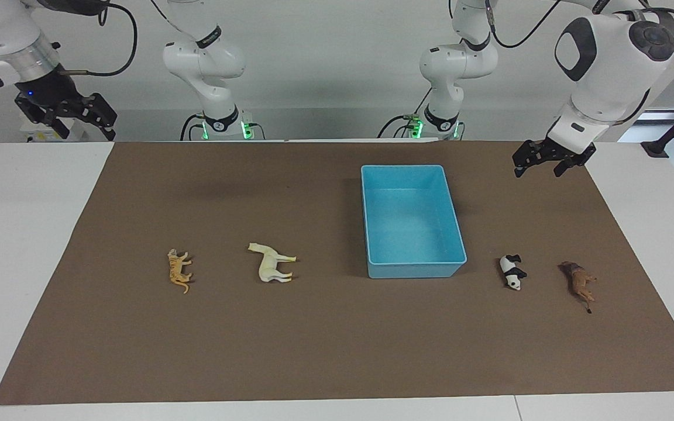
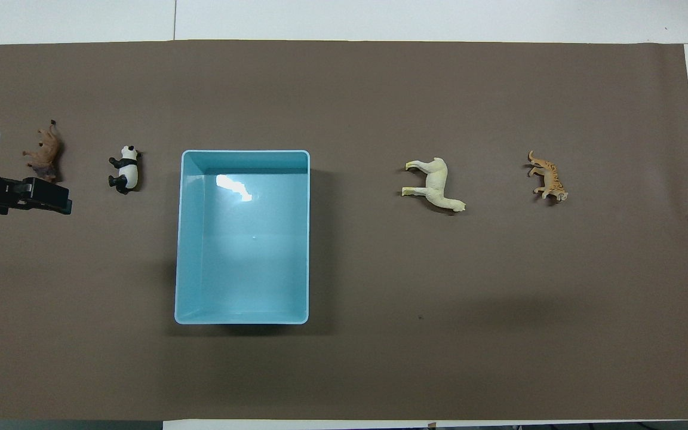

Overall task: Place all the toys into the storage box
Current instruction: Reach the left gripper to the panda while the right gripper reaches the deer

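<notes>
The light blue storage box [image 1: 453, 234] [image 2: 183, 239] stands empty on the brown mat. The orange striped tiger [image 1: 179, 270] [image 2: 549, 177] and the cream-white horse [image 1: 271, 264] [image 2: 436, 185] lie on their sides toward the right arm's end. The black-and-white panda [image 1: 512, 272] [image 2: 125, 170] and the brown lion [image 1: 578, 280] [image 2: 45, 154] lie toward the left arm's end. My left gripper [image 1: 540, 169] [image 2: 51, 198] is open and empty, raised over the mat at its own end. My right gripper [image 1: 82, 124] is open and empty, raised over the table's edge at its own end.
The brown mat [image 1: 337, 351] [image 2: 439, 334] covers most of the white table [image 1: 21, 234]. The toys lie in a row level with the box's edge farthest from the robots. The two arm bases stand at the robots' edge of the table.
</notes>
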`<state>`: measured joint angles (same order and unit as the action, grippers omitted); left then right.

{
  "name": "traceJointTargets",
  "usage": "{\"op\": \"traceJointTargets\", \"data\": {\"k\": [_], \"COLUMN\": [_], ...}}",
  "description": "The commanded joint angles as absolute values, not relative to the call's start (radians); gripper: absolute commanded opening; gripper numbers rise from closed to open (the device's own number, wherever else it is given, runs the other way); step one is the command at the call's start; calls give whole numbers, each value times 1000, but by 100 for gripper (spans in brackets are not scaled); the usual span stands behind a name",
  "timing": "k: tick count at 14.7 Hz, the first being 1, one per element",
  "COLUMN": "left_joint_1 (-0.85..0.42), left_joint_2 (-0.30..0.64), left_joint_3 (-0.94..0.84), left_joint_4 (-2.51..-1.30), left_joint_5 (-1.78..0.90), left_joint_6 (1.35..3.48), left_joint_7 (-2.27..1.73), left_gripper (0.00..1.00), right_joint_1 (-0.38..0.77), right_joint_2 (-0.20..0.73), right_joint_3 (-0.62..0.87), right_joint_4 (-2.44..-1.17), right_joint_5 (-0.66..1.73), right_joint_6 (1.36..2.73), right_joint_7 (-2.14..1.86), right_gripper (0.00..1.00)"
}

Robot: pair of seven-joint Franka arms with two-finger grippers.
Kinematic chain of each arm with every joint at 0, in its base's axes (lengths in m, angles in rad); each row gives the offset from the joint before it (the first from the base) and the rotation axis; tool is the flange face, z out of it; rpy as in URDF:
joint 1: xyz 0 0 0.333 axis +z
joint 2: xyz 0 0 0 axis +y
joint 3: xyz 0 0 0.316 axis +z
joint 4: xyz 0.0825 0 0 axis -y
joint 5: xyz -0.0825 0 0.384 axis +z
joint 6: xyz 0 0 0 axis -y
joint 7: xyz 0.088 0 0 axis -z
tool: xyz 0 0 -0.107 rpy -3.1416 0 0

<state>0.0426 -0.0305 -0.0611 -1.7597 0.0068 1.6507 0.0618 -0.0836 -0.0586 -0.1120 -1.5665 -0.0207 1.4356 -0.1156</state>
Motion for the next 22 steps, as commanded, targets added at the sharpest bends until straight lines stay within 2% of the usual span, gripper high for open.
{"op": "traceJointTargets", "data": {"k": [1, 11, 14, 16, 19, 22], "left_joint_1": [37, 46, 48, 48, 66, 67], "left_joint_2": [-52, -60, -64, -64, -26, 84], "left_joint_3": [-54, -51, -51, -51, -51, -49], "left_joint_4": [-1758, -1775, -1789, -1808, -1824, -1824], "left_joint_5": [2, 21, 21, 21, 20, 20], "left_joint_6": [1632, 1658, 1680, 1760, 1857, 1997], "left_joint_7": [51, 19, 9, 6, 5, -6], "left_gripper": [100, 100, 100, 100, 100, 100], "right_joint_1": [-84, -86, -84, -55, -20, 21], "right_joint_2": [-69, -81, -118, -95, 22, 135], "right_joint_3": [-107, -109, -107, -100, -98, -98], "right_joint_4": [-1572, -1604, -1776, -1850, -1887, -1917], "right_joint_5": [-29, -25, -25, -23, -21, -18], "right_joint_6": [1436, 1408, 1605, 1707, 1856, 2046], "right_joint_7": [-135, -133, -132, -132, -137, -182], "right_gripper": [100, 100, 100, 100, 100, 100]}}
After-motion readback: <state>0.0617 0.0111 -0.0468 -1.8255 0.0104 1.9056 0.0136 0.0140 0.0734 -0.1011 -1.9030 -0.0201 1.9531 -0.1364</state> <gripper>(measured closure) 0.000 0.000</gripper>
